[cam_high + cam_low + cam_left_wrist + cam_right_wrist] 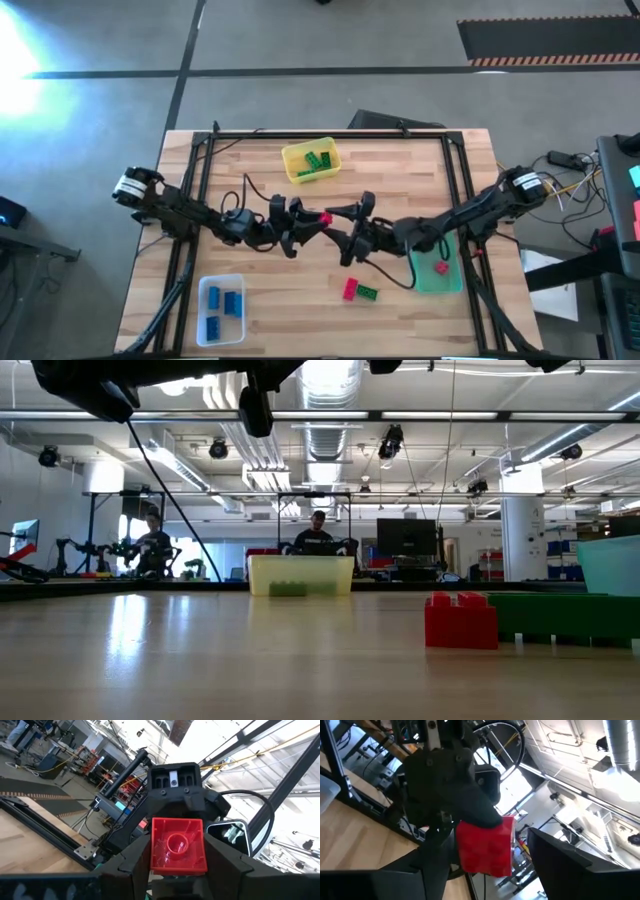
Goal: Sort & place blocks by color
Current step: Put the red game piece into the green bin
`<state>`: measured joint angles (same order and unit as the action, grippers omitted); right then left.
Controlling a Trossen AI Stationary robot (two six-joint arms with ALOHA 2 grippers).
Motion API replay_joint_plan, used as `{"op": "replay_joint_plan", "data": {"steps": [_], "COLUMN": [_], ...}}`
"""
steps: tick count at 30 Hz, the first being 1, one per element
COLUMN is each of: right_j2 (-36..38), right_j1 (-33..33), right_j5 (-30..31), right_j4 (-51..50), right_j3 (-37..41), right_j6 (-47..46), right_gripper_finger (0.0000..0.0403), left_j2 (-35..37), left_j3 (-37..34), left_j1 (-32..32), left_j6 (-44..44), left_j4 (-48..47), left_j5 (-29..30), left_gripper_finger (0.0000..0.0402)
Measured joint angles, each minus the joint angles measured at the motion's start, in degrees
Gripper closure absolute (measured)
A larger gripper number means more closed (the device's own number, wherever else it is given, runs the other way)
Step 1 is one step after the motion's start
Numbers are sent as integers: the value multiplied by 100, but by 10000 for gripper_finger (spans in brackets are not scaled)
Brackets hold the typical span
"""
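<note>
A red block (325,217) hangs in the air over the table's middle, between the two grippers, which meet tip to tip. My left gripper (316,221) comes from the table's left and is shut on it. My right gripper (338,214) comes from the right and is open. In the right wrist view its fingers (555,865) stand on either side of the red block (487,847), with a gap showing on one side. A red block (350,289) and a green block (367,293) lie flat on the table near the front. My left gripper (177,870) pinches the red block by two opposite side walls (156,855), between its two fingers. The fingers come in about level from the table's left. The block is lifted clear of the table, and its hollow underside (176,842) faces the left wrist camera.
A yellow bin (310,160) with green blocks stands at the far middle. A clear bin (220,305) holding blue blocks sits at the near left. A translucent green bin (437,265) with one red block is at the right. Black frame rails run along the table's sides.
</note>
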<state>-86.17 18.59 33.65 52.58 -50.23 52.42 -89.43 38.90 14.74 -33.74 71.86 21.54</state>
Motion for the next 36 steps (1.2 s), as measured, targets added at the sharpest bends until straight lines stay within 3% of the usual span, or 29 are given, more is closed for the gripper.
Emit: {"op": "replay_joint_plan", "data": {"steps": [6,11,21,31,36], "right_j2": [-229,-410,-418,-396,-394], "right_j1": [-105,-100,-100,-114,-78], "right_j5": [-5,123,194,239,312], "right_j4": [-13,-13,-335,-606,-682], "right_j3": [-213,-349,-375,-371,-361], "right_j6": [5,87,-34,-215,-225], "right_gripper_finger": [195,277,276,276,276], "left_j2": [-11,-11,-13,30,39], "left_j3": [2,0,-64,-208,-267], "left_j1": [0,4,-4,-52,-51], "left_j6": [8,121,259,324,269], "left_j4": [2,-11,-51,-25,-20], "left_j5": [-7,-1,-19,-58,-68], "left_gripper_finger": [261,261,256,177,165]}}
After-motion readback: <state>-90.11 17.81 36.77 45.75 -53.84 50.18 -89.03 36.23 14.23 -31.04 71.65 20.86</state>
